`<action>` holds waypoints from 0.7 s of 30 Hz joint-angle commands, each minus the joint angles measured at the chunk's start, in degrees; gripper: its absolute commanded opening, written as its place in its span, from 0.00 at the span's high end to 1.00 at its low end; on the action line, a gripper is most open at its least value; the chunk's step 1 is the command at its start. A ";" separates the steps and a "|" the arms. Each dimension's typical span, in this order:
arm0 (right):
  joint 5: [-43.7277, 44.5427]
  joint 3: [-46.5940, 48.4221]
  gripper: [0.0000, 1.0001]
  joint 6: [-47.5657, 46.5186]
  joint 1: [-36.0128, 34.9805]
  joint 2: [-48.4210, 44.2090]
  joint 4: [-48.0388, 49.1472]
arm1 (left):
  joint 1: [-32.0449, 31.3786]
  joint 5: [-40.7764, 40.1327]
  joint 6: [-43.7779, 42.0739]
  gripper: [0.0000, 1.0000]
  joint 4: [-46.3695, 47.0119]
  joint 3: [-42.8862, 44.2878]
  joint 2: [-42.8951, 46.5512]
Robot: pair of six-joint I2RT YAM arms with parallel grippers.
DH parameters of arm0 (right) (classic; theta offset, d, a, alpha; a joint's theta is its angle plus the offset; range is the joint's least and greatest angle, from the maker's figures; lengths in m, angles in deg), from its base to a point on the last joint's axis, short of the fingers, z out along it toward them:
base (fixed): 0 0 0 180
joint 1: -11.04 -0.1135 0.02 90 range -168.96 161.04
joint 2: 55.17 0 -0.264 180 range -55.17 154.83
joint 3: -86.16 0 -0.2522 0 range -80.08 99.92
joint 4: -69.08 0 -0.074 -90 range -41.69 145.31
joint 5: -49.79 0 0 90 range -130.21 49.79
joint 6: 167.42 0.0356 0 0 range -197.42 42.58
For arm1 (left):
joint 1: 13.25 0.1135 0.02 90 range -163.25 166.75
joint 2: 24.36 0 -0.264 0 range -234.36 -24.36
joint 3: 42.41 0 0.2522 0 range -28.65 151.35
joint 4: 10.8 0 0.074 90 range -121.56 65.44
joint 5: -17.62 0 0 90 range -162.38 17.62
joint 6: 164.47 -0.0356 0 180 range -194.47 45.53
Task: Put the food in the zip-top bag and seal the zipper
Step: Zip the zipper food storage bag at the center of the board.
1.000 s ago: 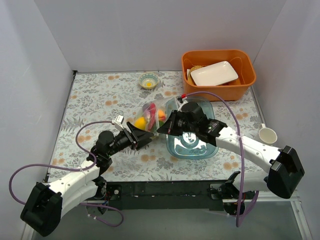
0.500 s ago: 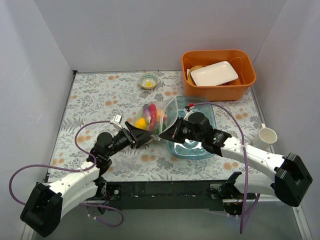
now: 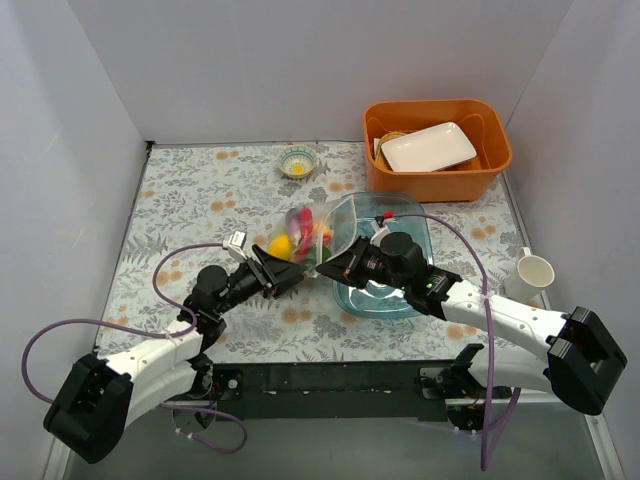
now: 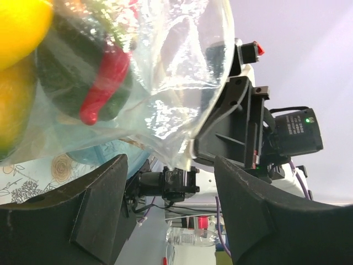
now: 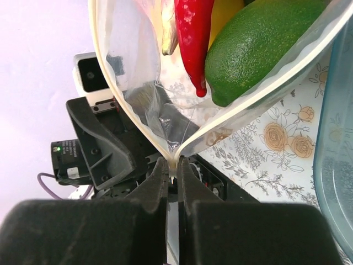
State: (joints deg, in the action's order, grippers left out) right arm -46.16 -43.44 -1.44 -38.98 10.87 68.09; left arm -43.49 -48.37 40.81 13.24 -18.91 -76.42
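Right gripper (image 5: 172,168): jaws closed flat on the zipper (image 5: 242,107), pinching the point where the two whitish lips run together at one end of the mouth. Left gripper (image 4: 170,160): jaws stand wide apart with nothing clamped between them; the lower edge of the zip-top bag (image 4: 182,94) hangs right at its fingertips, and I cannot tell whether the film touches them. The bag sits between the two grippers, just beside the blue tray (image 3: 375,298), with its mouth gaping. The food is inside: a red chilli (image 5: 193,33) and a green lime (image 5: 259,44) lie close to the opening, and a lemon (image 4: 22,27) sits deeper in. Risks as I judge them: my only hold is a thin corner pinch, so the weight of the load could drag the film out. Tipping the mouth downward would let the lime roll out. The chilli tip lying across the track would stop the seal. Closing the left jaws blind could grab food rather than film.
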 commanded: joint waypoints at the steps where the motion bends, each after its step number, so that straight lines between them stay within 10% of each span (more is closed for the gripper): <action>1: 0.60 -0.96 0.98 2.94 -0.34 -0.48 6.90 | -0.78 0.25 13.12 0.37 5.08 0.19 -2.96; 21: -0.19 -1.58 0.98 3.38 -0.34 0.05 7.09 | -2.72 -0.46 17.69 0.60 16.07 1.60 -11.32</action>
State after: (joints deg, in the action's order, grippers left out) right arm -46.27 -44.71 1.51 -39.01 11.01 71.83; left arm -45.80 -48.41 40.83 24.43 -18.59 -86.93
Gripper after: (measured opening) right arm 0.069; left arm 0.407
